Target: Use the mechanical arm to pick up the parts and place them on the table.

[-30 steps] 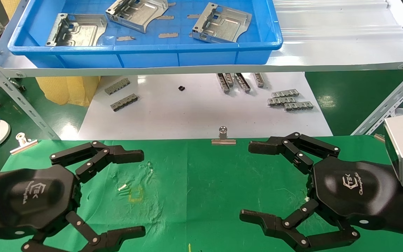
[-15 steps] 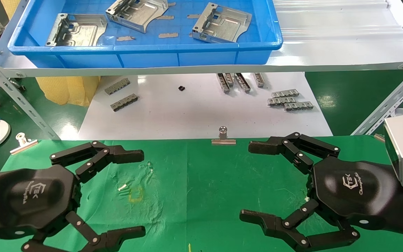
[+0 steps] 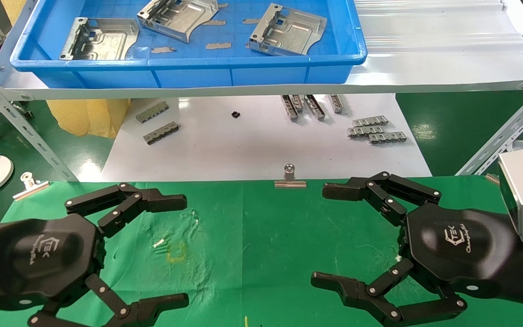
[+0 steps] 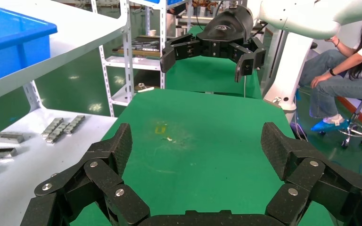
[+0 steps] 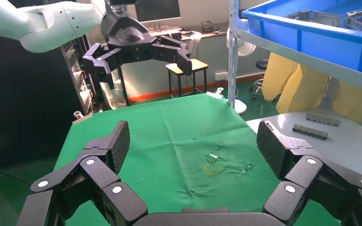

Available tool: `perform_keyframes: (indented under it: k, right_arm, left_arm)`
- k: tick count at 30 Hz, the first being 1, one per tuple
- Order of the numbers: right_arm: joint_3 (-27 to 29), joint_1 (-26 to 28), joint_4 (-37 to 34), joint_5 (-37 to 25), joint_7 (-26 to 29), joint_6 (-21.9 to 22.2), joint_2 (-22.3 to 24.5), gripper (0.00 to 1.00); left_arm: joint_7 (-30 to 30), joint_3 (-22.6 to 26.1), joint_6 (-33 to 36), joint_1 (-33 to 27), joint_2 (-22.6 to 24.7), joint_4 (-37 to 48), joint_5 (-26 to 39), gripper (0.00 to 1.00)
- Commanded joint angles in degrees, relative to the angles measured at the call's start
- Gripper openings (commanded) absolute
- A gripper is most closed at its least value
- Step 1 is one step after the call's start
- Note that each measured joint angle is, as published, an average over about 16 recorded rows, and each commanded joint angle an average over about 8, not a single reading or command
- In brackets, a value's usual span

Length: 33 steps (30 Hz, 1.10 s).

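Three silver stamped parts lie in the blue tray (image 3: 189,63) on the upper shelf: one at the left (image 3: 100,38), one in the middle (image 3: 177,16), one at the right (image 3: 286,32). My left gripper (image 3: 175,250) hovers open and empty over the left of the green cloth table (image 3: 266,236); its own view (image 4: 198,150) shows cloth with a yellow mark between the fingers. My right gripper (image 3: 327,236) hovers open and empty over the right side; its own view (image 5: 193,146) shows the yellow mark (image 5: 212,168). Both are at about the tray's height.
A white board (image 3: 261,141) beyond the cloth carries small grey slotted strips (image 3: 375,131). The shelf's grey front edge (image 3: 261,88) overhangs it, with slanted struts (image 3: 502,136) at both sides. A silver clip (image 3: 290,179) holds the cloth's far edge. Grey scraps lie in the tray.
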Motion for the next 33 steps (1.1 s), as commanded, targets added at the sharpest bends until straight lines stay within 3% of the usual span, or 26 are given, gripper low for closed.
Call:
perform_keyframes:
  k: [1, 7, 8, 9, 33]
  right_arm:
    - [0.0, 0.0, 0.0, 0.0, 0.0, 0.0, 0.0, 0.9]
    - [0.0, 0.0, 0.0, 0.0, 0.0, 0.0, 0.0, 0.15]
    - [0.0, 0.0, 0.0, 0.0, 0.0, 0.0, 0.0, 0.04]
    - [0.0, 0.0, 0.0, 0.0, 0.0, 0.0, 0.0, 0.0]
    - [0.0, 0.0, 0.0, 0.0, 0.0, 0.0, 0.0, 0.0]
  left_arm:
    - [0.0, 0.0, 0.0, 0.0, 0.0, 0.0, 0.0, 1.0]
    - [0.0, 0.0, 0.0, 0.0, 0.0, 0.0, 0.0, 1.0]
    - [0.0, 0.0, 0.0, 0.0, 0.0, 0.0, 0.0, 1.0]
    - [0.0, 0.0, 0.0, 0.0, 0.0, 0.0, 0.0, 1.0]
    - [0.0, 0.0, 0.0, 0.0, 0.0, 0.0, 0.0, 1.0]
